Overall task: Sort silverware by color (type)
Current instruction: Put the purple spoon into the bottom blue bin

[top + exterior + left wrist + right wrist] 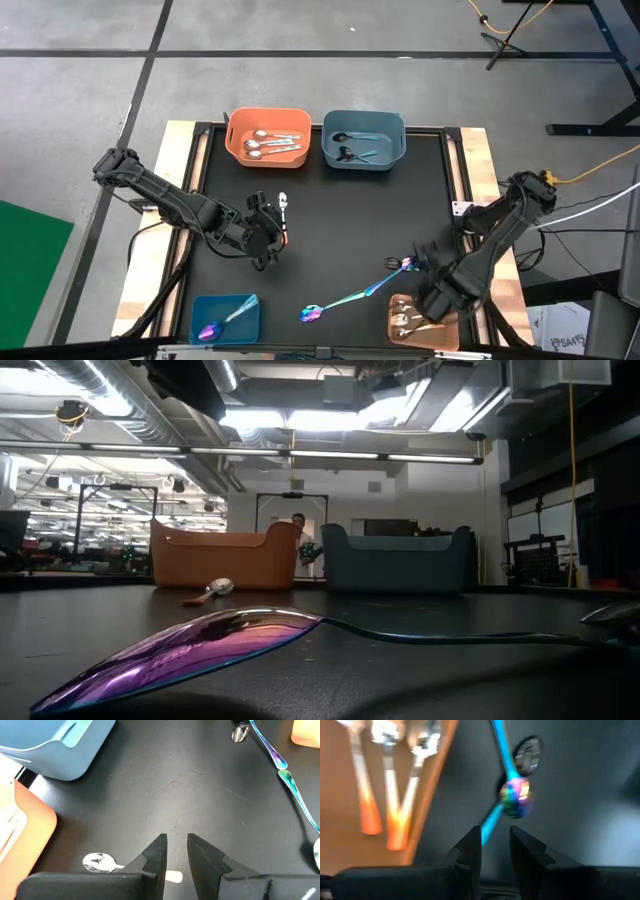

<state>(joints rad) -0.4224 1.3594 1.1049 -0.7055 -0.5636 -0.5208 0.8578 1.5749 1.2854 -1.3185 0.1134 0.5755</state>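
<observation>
Your left end effector (272, 232) sits slightly apart over the orange-handled spoon (283, 212); the right end effector (425, 268) sits slightly apart by the iridescent spoon (352, 298).

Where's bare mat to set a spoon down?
Free: the mat's middle, between the blue bin and the iridescent spoon. Crowded: around the left gripper with the orange-handled spoon, and the right gripper over the loose spoons.
</observation>
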